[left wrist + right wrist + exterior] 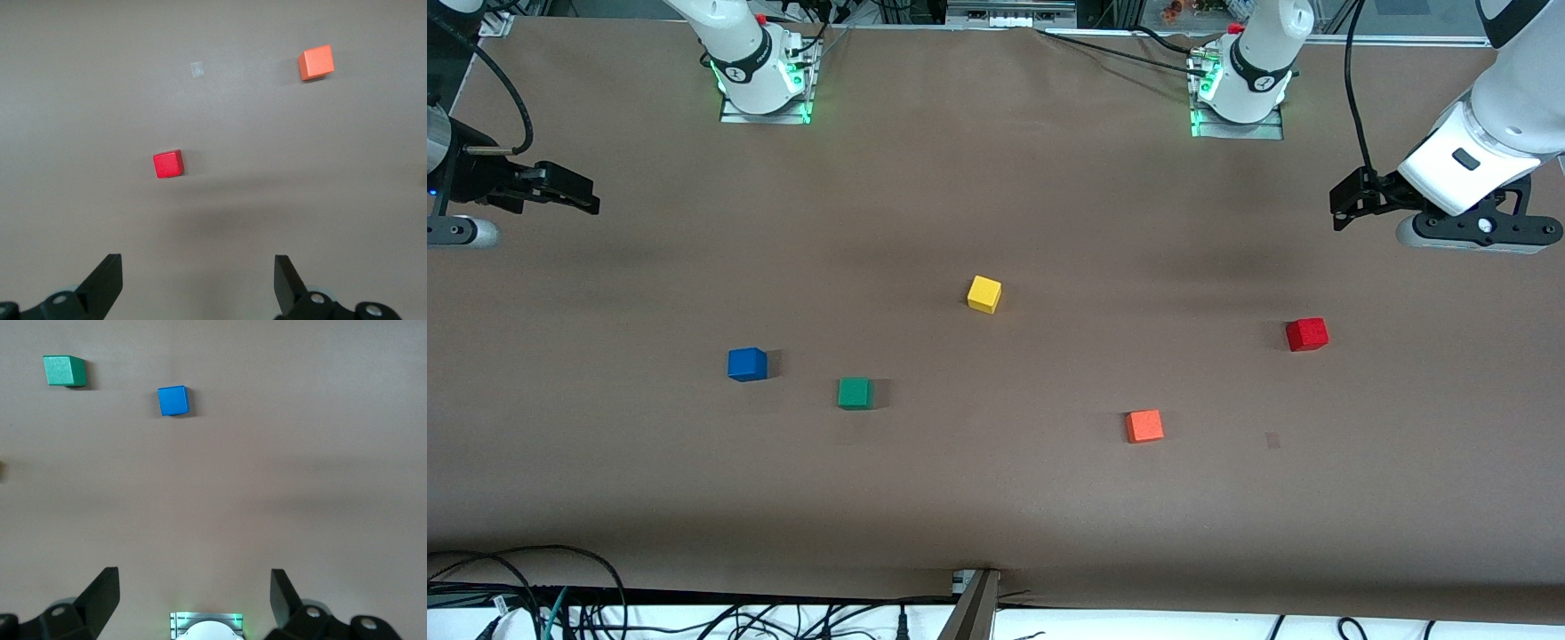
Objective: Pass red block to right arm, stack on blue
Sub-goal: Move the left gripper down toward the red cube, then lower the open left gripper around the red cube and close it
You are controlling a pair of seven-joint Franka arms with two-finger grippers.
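Resting apart, red block [1306,334], blue [747,364], unlabelled

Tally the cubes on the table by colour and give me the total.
red block: 1
orange-red cube: 1
yellow cube: 1
green cube: 1
blue cube: 1
Total: 5 cubes, all lying apart on the table, none stacked.
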